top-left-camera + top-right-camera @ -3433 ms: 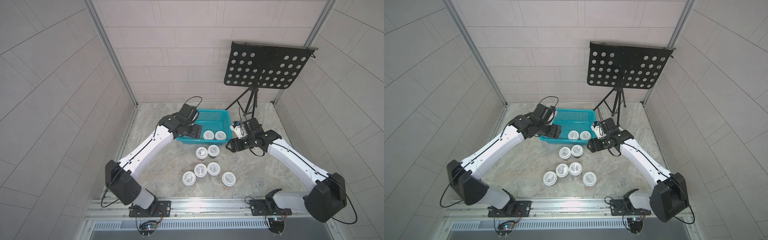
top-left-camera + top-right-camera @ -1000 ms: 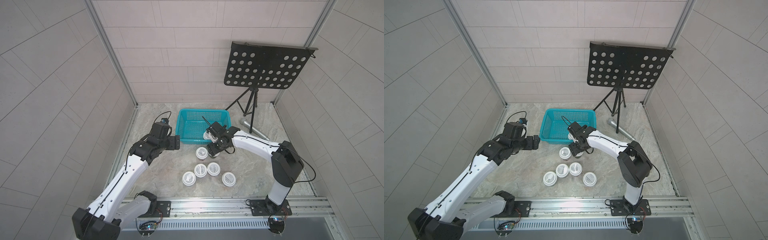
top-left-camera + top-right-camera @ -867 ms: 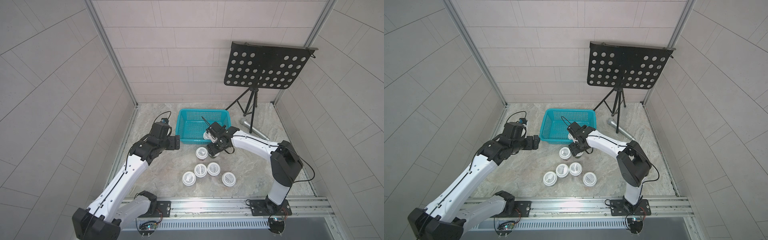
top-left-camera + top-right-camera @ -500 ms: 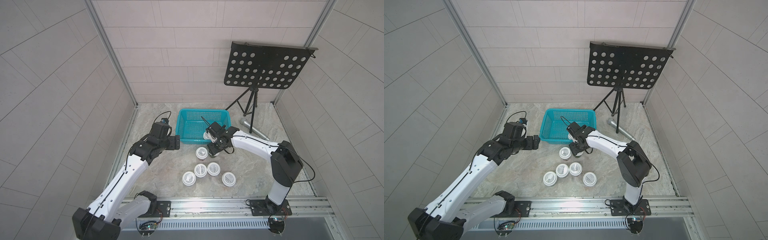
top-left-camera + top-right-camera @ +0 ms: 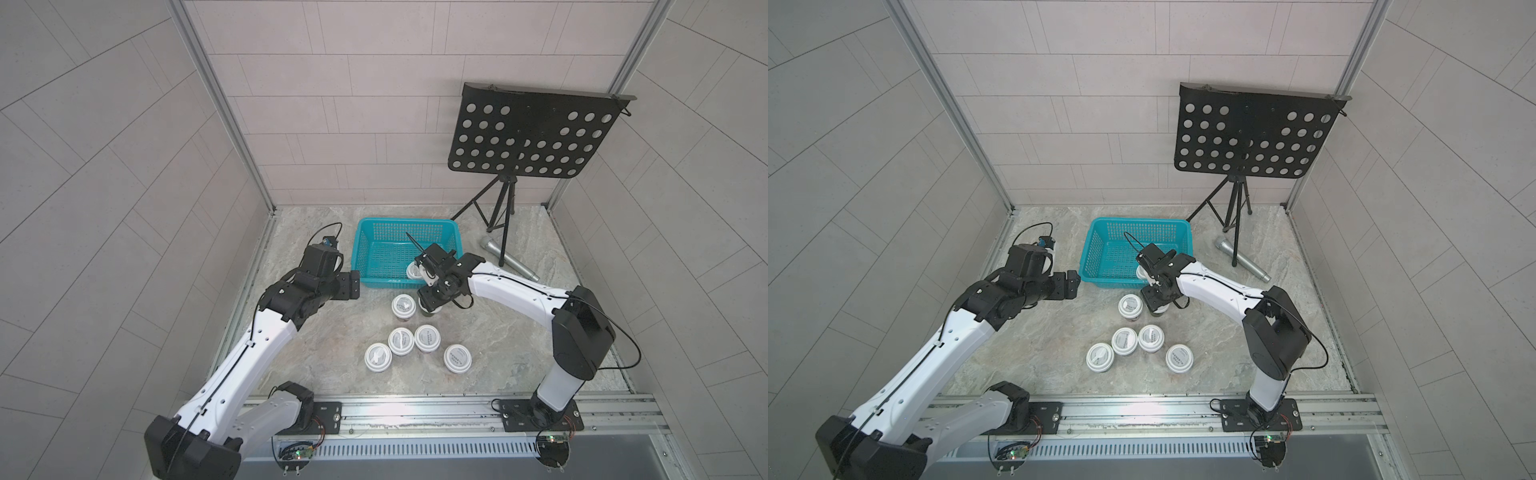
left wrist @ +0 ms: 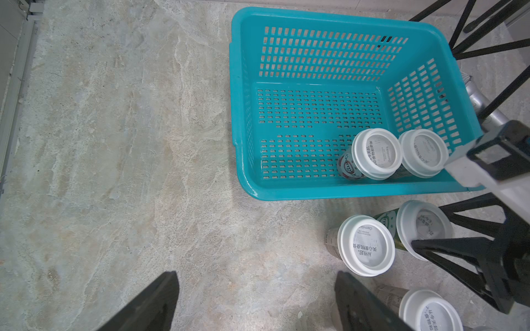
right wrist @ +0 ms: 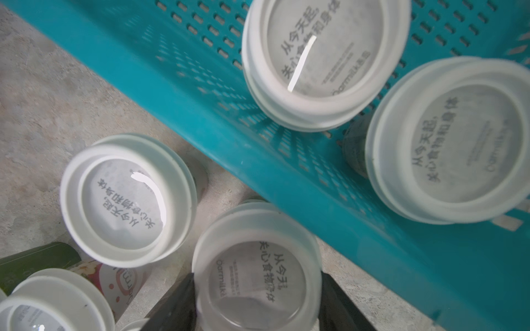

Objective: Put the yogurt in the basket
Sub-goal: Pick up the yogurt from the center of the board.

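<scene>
The yogurt cup [image 7: 255, 269] between the right gripper's [image 7: 256, 289] jaws stands upright on the tabletop [image 5: 332, 345]. Its lid faces up and its long axis is vertical. It is just outside the basket's [image 6: 315, 193] near long wall. The jaws sit close against its lid on both sides; whether they squeeze it I cannot tell.

A second cup [image 5: 403, 306] stands upright just beside it, outside the same wall. Inside the basket two more cups [image 6: 375, 153] stand upright side by side, in the near corner on the robot's right, against the near wall. The basket sits flat with its opening upward, and its long walls are the near and far ones.

Four further cups [image 5: 427, 338] stand lids up in a loose cluster, farther from the basket than the pair at its wall. The left gripper [image 6: 256, 278] hovers near the basket's near left corner, jaws wide apart and holding nothing. A microphone [image 5: 509, 259] lies beyond the basket's right end, beside a music stand [image 5: 536, 137].
</scene>
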You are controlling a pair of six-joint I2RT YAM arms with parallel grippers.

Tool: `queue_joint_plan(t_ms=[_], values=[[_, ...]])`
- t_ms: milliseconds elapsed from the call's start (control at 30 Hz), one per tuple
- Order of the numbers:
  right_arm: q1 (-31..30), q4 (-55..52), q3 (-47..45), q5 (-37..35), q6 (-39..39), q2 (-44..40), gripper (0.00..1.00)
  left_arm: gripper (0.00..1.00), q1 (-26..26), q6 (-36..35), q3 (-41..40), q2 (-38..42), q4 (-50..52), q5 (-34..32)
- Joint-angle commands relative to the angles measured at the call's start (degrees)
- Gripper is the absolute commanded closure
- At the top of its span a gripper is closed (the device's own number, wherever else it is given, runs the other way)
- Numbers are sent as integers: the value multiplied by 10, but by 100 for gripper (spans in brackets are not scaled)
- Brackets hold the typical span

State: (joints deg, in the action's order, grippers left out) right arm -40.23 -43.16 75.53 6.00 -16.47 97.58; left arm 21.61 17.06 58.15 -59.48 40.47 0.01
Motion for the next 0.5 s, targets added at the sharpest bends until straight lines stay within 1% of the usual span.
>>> queue_joint_plan(t_ms=[0, 467], values=[[-2, -25, -7, -1, 11, -29, 36, 8, -3, -5, -1, -3, -5, 1], [3, -51, 10, 42, 32, -78, 38, 8, -4, -5, -1, -4, -5, 6]])
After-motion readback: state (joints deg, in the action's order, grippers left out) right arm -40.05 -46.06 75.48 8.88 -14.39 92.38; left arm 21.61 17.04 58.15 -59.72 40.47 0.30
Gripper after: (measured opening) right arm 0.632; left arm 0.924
